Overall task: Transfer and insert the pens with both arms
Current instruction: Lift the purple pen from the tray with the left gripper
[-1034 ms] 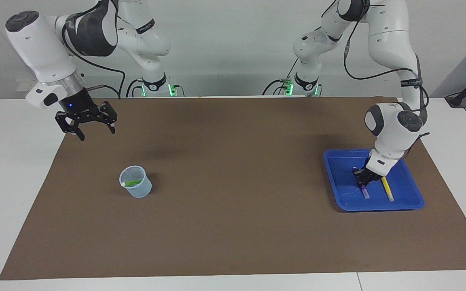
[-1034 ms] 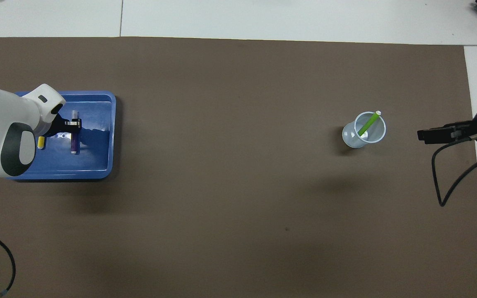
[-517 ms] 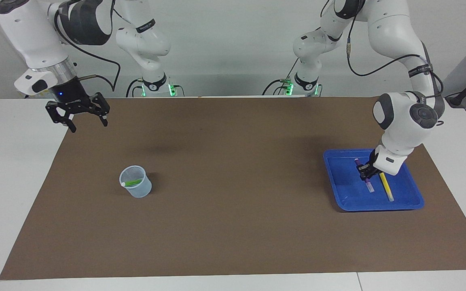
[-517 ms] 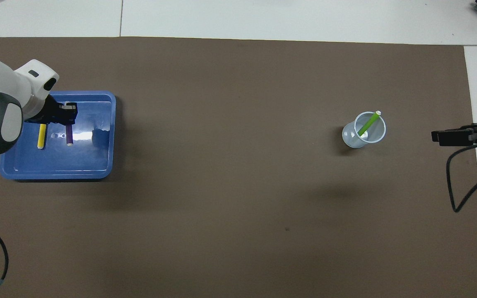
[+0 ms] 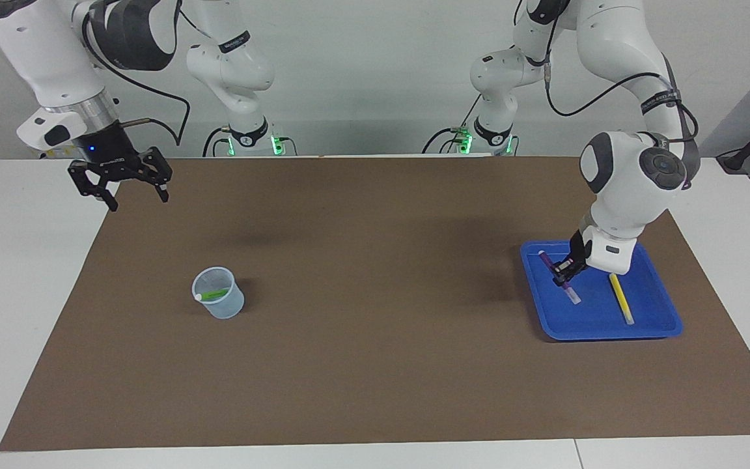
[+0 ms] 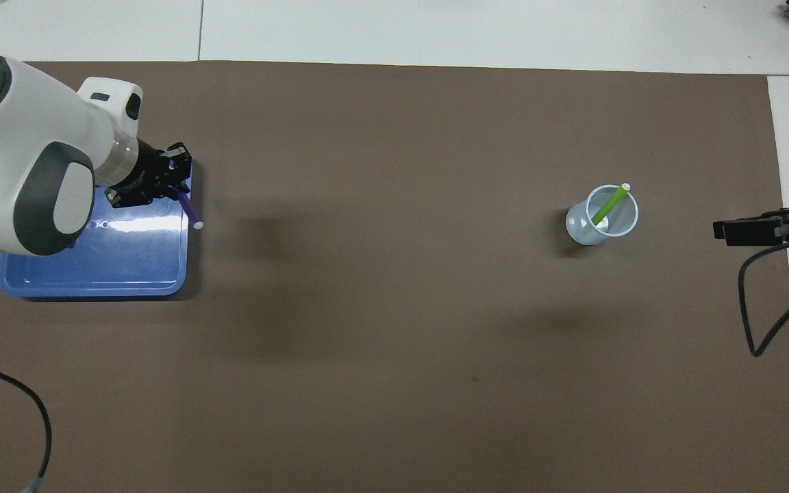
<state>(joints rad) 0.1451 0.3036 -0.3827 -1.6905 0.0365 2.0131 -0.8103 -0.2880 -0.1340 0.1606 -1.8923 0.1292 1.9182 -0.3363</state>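
Over the blue tray (image 5: 665, 326) at the left arm's end of the table, facing view: the left gripper (image 5: 565, 272) hangs with its jaws closed on the purple pen (image 5: 558, 277), which slants down, pale cap end lowest and clear of the tray floor. The yellow pen (image 5: 621, 298) lies flat in the tray beside it. Toward the right arm's end stands a clear cup (image 5: 219, 293) with the green pen (image 5: 213, 294) leaning inside. The right gripper (image 5: 121, 184) waits in the air over the table edge at its own end, jaws spread wide and holding nothing.

Overhead view: the left gripper (image 6: 155, 183) sits over the tray (image 6: 93, 284) corner, and the purple pen (image 6: 188, 207) juts out past the tray rim — its white-tipped back end shows over the brown mat (image 6: 394, 329). The cup (image 6: 601, 218) and green pen (image 6: 609, 204) are well apart from it; the right gripper (image 6: 750, 226) shows at the mat's edge.

Judged risks: the grasp appears to sit high on a tilted pen, so a quick swing could let it pivot or slip — a handover to the waiting arm would then meet a misaligned shaft. A slanted entry could also tip the light cup.
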